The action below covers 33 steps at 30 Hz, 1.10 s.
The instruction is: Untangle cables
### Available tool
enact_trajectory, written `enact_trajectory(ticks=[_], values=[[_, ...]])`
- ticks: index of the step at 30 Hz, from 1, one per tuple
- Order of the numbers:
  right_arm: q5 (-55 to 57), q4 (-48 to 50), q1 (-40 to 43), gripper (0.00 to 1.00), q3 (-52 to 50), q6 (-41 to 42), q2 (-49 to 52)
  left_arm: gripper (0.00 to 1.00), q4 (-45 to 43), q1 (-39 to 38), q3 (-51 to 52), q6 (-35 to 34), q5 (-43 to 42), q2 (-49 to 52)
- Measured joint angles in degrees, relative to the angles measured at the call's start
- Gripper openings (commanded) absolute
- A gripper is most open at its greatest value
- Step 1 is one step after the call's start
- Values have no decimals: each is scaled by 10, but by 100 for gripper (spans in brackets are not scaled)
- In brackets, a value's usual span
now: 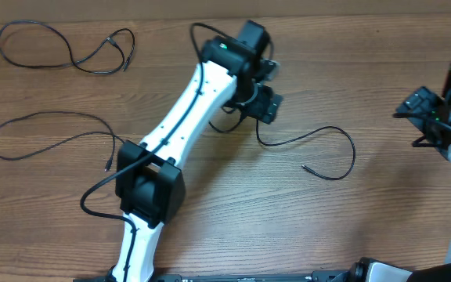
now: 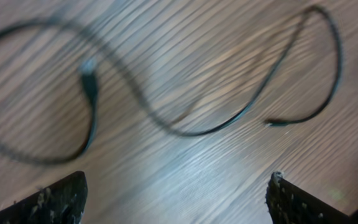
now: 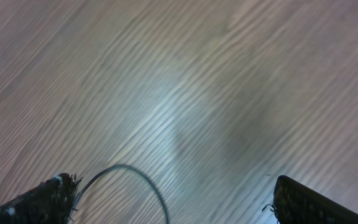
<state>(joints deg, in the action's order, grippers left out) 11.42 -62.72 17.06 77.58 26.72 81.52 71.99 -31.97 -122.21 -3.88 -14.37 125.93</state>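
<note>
wood-grain table (image 1: pixel 233 227) holds the cables (image 1: pixel 353 153) as three loops lying apart, one just below the left gripper (image 1: pixel 261 94). its fingers stand wide apart and empty, as do those of the right gripper (image 1: pixel 423 110). another loop ends beside the left arm (image 1: pixel 186 102), whose swing could drag it across a neighbour.

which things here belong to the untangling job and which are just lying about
job: top-left cable; left cable; middle cable; left gripper, open over it; right gripper, open

not the job: wooden table; left arm's own thick wire
</note>
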Motion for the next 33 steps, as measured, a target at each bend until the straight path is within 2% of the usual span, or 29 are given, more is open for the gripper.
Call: enact_trajectory(ticks=[7,14,22,25,29,31,33], values=[[-1,1,17,100,0,0,0,91,-69,-46,0,44,0,0],[0,1,17,100,0,0,0,95,-76,-82,0,89,0,18],[-1,1,17,100,0,0,0,83,-90,-93,0,101,-2,113],[0,1,17,100,0,0,0,69,-89,-93,0,99,-2,138],[-1,1,17,100,0,0,0,45,-88,-93,0,98,-2,147],[0,1,17,100,0,0,0,29,-89,-93,0,97,-2,147],[-1,0,17,100,0,0,0,4,-88,-93,0,90,-2,147]])
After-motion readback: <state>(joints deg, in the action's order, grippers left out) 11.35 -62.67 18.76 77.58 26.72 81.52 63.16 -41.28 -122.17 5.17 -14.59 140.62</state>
